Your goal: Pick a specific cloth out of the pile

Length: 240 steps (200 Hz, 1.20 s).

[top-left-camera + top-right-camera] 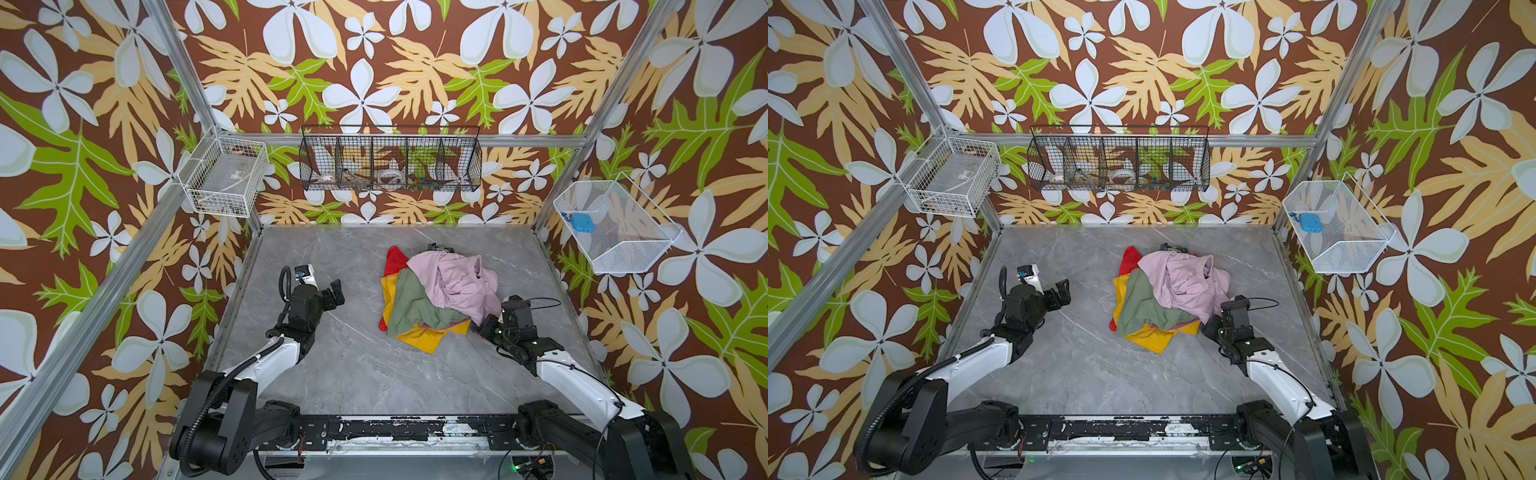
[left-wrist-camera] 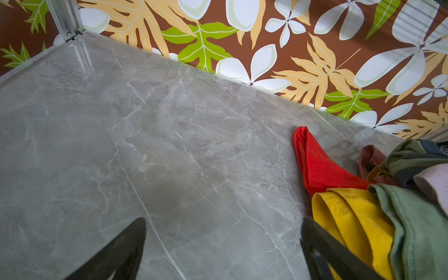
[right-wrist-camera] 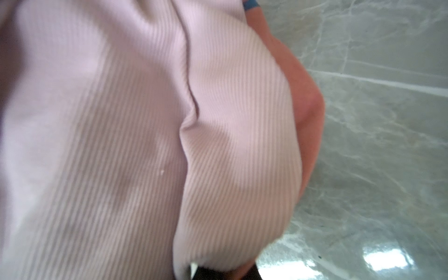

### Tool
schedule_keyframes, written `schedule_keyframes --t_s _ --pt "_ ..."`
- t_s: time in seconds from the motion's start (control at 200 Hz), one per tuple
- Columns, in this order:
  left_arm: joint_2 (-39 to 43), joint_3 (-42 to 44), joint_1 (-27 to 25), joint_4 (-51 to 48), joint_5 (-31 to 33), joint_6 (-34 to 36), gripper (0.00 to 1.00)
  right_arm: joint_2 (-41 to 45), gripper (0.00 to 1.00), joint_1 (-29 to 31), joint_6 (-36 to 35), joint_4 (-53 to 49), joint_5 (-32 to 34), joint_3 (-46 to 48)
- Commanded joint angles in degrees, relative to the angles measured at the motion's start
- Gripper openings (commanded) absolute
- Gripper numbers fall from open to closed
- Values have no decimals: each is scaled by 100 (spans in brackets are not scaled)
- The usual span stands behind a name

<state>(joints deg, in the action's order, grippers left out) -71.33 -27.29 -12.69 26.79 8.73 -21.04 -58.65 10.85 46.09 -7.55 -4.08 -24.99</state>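
Right gripper (image 1: 482, 326) is closed, nose in at the pile's (image 1: 415, 307) near-right edge, low against the table (image 1: 332, 374). My read on the low entry: the cloth (image 3: 310, 109) sits under the lilac garment (image 3: 121, 145), so a grab from above would take the wrong piece.

Left gripper (image 2: 224, 223) is wide open and holds nothing. It hangs over bare table, well apart from the pile's left side. That looks like parking, out of the right arm's way.

View differences:
- Both top views show the pile's top layers: lilac, green, yellow, red. They give the overall layout but hardly any of the cloth.
- The right wrist view is the only one with a clear look at the cloth. It shows as a salmon band poking out from beneath the lilac edge, down on the table, with a blue scrap at its far end.
- In that same view the lilac fold covers the fingers. Probably a pinch at the cloth's edge, but I can't tell which layer is caught, or whether both are.
- The left wrist view adds the pile's left flank: red cloth (image 2: 320, 167), yellow (image 2: 351, 213), green (image 2: 417, 230).
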Motion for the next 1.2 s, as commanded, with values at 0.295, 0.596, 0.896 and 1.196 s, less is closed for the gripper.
schedule_keyframes --t_s 0.295,0.596,0.896,1.196 --pt "-75 14 -14 379 -432 -175 100 673 0 101 -251 -712 -34 -1005" --pt "-408 -164 -389 577 -734 -202 100 1136 0 101 -249 -1305 250 -1358" --pt "-1283 -998 -1387 652 -1139 -58 100 1094 0 102 -468 -1537 357 -1983" --pt "-2029 -1645 -2241 773 -1321 -41 100 888 0 102 -660 -1548 417 -2324"
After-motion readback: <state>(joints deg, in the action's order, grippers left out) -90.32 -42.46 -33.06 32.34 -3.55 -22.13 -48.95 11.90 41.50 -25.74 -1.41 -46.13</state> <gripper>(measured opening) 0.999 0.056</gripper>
